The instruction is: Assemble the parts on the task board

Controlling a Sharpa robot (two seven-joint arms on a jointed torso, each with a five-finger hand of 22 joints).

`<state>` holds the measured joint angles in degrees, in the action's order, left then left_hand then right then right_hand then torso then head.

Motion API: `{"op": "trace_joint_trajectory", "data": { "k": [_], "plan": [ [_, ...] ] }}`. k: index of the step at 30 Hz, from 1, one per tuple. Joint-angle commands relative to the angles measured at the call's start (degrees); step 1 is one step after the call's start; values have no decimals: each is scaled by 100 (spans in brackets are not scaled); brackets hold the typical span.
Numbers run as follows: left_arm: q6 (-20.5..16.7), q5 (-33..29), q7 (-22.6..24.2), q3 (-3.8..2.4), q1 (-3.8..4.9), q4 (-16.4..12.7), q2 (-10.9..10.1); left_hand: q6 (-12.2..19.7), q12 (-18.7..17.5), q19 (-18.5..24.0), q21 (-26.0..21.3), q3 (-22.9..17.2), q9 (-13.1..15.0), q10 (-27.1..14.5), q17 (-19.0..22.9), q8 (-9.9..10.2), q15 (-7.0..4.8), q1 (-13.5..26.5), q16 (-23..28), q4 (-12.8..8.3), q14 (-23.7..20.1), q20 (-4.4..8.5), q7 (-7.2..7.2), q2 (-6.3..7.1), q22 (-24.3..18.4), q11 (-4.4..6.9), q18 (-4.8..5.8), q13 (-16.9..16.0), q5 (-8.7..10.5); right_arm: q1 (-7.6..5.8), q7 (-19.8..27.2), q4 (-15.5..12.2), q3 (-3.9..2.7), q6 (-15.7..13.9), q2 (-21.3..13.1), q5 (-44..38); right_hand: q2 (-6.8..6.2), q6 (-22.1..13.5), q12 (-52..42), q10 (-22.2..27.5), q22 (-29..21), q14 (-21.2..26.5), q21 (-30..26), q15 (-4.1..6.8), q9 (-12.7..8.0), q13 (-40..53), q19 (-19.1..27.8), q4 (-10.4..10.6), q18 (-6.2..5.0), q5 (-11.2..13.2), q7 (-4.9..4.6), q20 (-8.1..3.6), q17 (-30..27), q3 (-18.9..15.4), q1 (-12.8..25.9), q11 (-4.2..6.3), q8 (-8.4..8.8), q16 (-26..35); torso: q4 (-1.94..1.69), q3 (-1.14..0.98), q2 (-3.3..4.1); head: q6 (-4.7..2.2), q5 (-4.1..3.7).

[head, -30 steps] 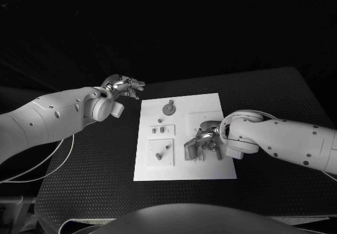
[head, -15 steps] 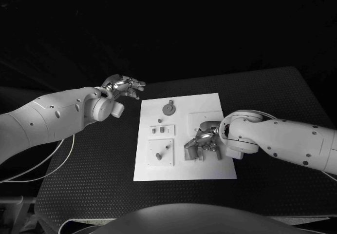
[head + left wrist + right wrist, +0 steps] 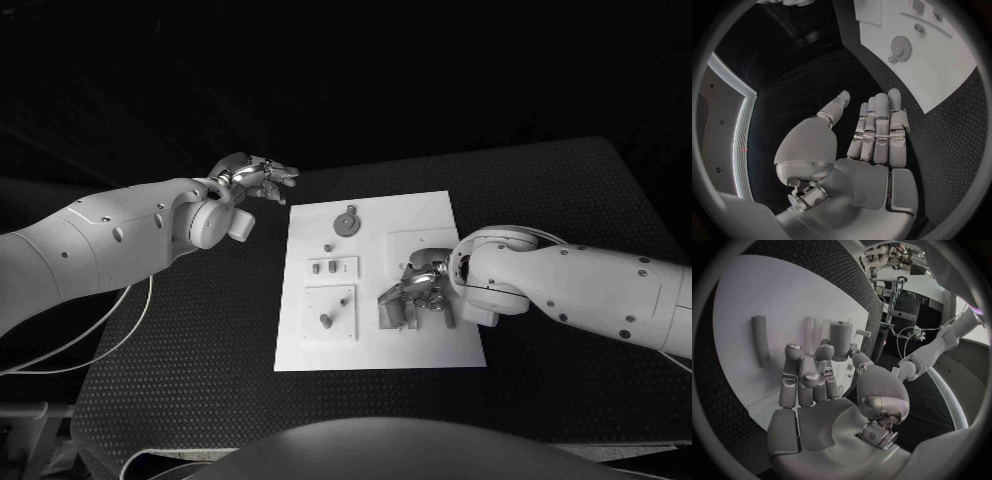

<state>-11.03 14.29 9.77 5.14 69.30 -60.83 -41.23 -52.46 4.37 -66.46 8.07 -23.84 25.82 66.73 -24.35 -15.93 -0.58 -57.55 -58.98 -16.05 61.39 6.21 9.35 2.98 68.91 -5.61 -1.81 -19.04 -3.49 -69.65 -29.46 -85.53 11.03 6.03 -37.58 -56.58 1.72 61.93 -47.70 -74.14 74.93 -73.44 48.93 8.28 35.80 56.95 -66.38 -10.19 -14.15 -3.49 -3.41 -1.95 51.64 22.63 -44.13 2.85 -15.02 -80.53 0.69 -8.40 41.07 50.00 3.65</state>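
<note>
Hovering over the task board (image 3: pixel 433 212) near its right edge, the right hand (image 3: pixel 414 297) holds an upright peg (image 3: pixel 841 340) between thumb and fingers; the left hand (image 3: pixel 250 178), empty, waits off the far-left corner.

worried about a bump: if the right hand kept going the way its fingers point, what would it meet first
Most likely the task board beneath the upright grey peg: in the right wrist view the peg is held between the right hand's thumb and fingertips. Depth is unclear, so contact may already be close.
</note>
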Motion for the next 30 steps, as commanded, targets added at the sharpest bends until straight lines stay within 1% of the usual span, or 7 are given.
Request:
{"op": "trace_joint_trajectory", "data": {
  "k": [1,4,8,9,13,17,30],
  "plan": [
    [83,18,29,-3,8,-7,5,42,0,-30,-24,19,-7,-18,-8,-29,-7,72,28,5,42,10,13,-7,6,-8,-66,-10,19,29,-33,16,14,3,8,-97,27,3,-3,-6,84,-12,-22,43,4,-7,-25,-514,-85,-14,-26,-7,-10,559,65,-8,10,24,2,-2,1,0,7],
    [84,18,29,-3,8,-7,5,43,0,-30,-24,19,-7,-18,-8,-29,-7,74,28,5,42,10,13,-8,6,-8,-66,-10,19,35,-31,3,14,14,10,-91,-38,-5,-2,-1,82,-11,-28,43,11,-7,-25,-480,-85,-15,-27,-8,-11,570,130,-9,16,28,2,-2,0,0,5],
    [83,18,30,-3,8,-2,7,43,0,-31,-25,18,-7,-18,-8,-29,-7,75,28,5,42,10,13,-8,7,-8,-67,-10,19,44,-24,11,14,-11,14,-89,-306,-16,2,9,76,-11,-45,45,26,-9,-31,-348,-85,-19,-25,-21,-13,633,245,-9,24,41,0,-3,-2,0,9],
    [84,18,29,-3,8,-3,7,44,0,-31,-25,18,-7,-18,-8,-29,-7,76,28,5,42,10,13,-8,7,-8,-67,-10,19,45,-14,14,14,-30,13,-87,-414,-21,4,13,74,-12,-49,46,30,-10,-36,-299,-85,-20,-26,-27,-15,662,273,-9,28,46,-1,-2,-2,0,2],
    [87,18,27,-3,8,1,11,45,-1,-31,-26,17,-8,-19,-9,-29,-7,78,29,4,42,10,13,-8,7,-8,-67,-10,18,45,-4,7,14,-59,12,-84,-692,-32,4,18,73,-17,-63,49,56,-12,-52,-80,-85,-16,-27,-46,-15,801,344,-5,34,60,-1,-3,-2,0,2],
    [89,18,27,-3,8,5,12,45,-1,-31,-26,15,-8,-19,-9,-29,-8,78,29,3,42,11,13,-10,8,-8,-68,-10,18,48,8,8,14,-63,9,-83,-865,-38,0,20,77,-20,-69,52,80,-10,-61,92,-85,-13,-24,-56,-11,897,382,-5,36,65,0,-2,0,0,-7],
    [87,18,29,-3,8,11,21,49,-2,-31,-29,12,-9,-22,-11,-29,-7,82,30,0,42,11,14,-8,10,-8,-68,-10,18,50,6,8,13,-108,8,-83,-989,-55,0,31,84,-20,-73,50,109,-7,-64,251,-85,-9,-28,-60,-6,977,388,-8,41,73,0,0,-1,0,0]
  ]
}}
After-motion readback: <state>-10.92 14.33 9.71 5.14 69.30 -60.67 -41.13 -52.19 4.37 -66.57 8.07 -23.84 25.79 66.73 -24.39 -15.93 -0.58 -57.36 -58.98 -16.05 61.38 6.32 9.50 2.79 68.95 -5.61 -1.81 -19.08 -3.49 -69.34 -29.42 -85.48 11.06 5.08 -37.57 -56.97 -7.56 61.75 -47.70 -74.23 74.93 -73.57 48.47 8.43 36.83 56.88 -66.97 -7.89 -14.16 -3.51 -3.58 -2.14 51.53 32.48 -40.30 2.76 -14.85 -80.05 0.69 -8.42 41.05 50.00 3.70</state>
